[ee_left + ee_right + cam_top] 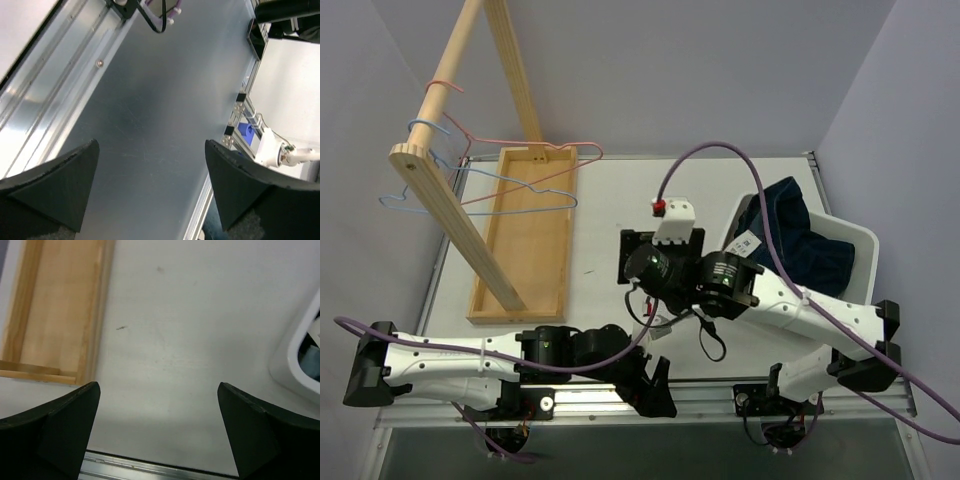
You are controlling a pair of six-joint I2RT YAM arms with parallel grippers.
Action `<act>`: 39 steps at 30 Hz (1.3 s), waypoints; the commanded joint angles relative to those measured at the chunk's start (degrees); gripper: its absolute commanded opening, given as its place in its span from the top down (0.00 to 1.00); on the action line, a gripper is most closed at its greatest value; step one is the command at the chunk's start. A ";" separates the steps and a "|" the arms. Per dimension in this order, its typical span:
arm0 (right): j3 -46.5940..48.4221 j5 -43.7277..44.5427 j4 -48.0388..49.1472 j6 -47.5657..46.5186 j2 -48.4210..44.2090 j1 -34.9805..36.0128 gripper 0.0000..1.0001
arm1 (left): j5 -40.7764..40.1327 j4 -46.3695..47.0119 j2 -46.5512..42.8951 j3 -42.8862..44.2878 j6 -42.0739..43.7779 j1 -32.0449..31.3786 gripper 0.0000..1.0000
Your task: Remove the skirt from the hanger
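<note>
Overhead, behind the two arms, the camera shows a wooden rack (440,190) at the left of the table (610,190). Thin wire hangers (520,185), pink and blue, hang on it with no garment. The skirt (795,235) – dark blue cloth – lies bunched in a white bin (860,240) at the right, well apart from the rack. A white tag (745,243) sits on it, but any print is too small to read. The left arm lies near the front edge; the right reaches in over the middle of the table.

At the left wrist, the left gripper (151,145) stands wide with nothing between its fingers, over a grey metal surface and a rail. No skirt is in this view.

At the right wrist, the right gripper (157,387) is also spread wide and empty above bare white tabletop. The rack's wooden base tray (55,305) is at the left. The bin's rim is at the right, with what may be a sliver of dark cloth inside.

Judged from this, the task looks finished – the skirt is off its hanger and neither gripper holds anything. No brand or other writing can be read.
</note>
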 commanded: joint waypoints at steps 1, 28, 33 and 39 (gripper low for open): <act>-7.70 1.34 -13.05 18.33 -6.47 0.79 0.00 | -0.56 1.92 -0.26 -0.06 -0.91 -0.29 0.03; -25.04 20.74 0.89 15.48 -28.96 25.84 0.00 | -1.44 5.70 6.14 11.18 7.25 5.94 0.05; -25.30 23.31 19.35 -5.88 -38.55 21.63 0.00 | 2.42 7.02 9.58 17.51 10.60 13.94 0.06; -15.65 22.62 18.05 -20.74 -28.55 11.55 0.00 | 7.25 5.09 14.58 25.32 14.73 24.39 0.06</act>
